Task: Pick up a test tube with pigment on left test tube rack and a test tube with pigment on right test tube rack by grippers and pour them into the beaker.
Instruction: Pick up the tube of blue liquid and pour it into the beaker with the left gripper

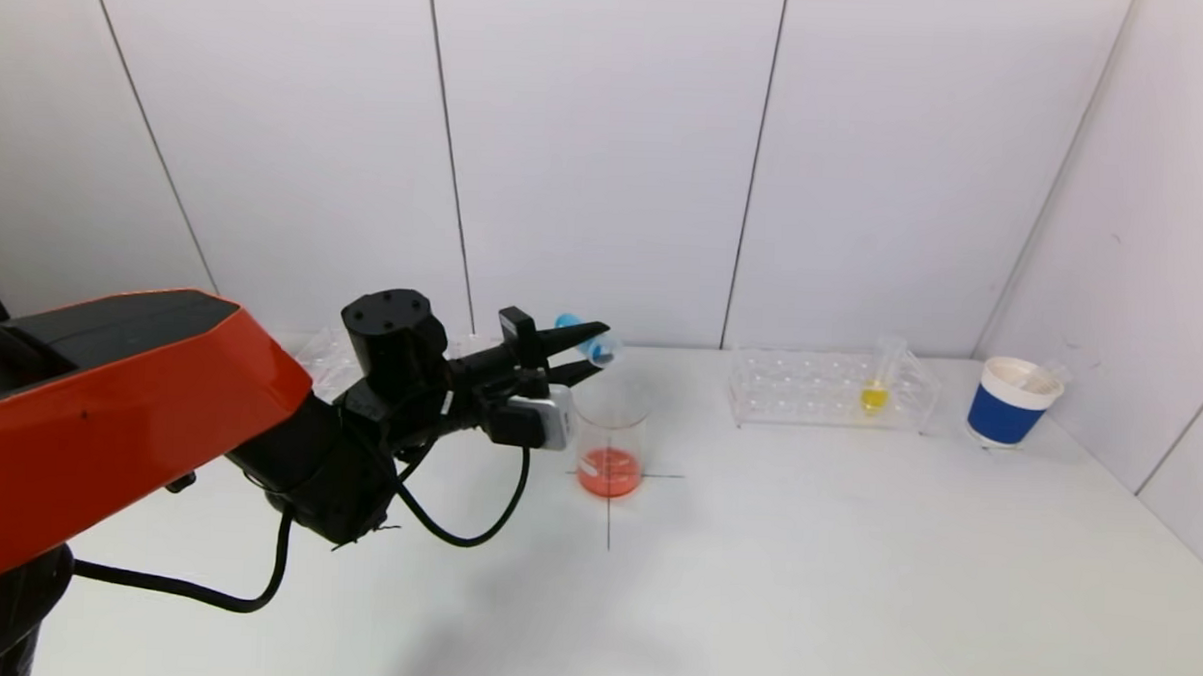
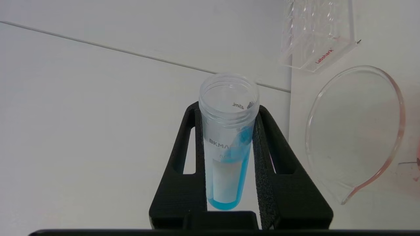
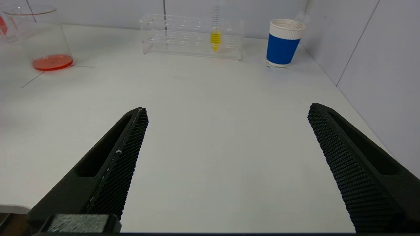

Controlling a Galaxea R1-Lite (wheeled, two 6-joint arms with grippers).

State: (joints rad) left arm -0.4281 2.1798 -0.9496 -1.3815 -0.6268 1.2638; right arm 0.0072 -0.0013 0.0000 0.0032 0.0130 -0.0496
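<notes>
White counter [image 1: 753, 583], panelled wall | left gripper [image 1: 586, 352] clamps blue test tube [image 2: 228, 144], tilted just above beaker [image 1: 610, 443] holding red liquid | I centre the mouth over the rim, tip slowly | right gripper [image 3: 226, 157] wide, parked; yellow tube [image 1: 874, 396] racked

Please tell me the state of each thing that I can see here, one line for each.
Left gripper: shut on blue test tube.
Blue test tube: uncapped, tilted above beaker.
Beaker: upright, red liquid inside.
Yellow test tube: standing in right rack.
Right gripper: open, empty.
</notes>
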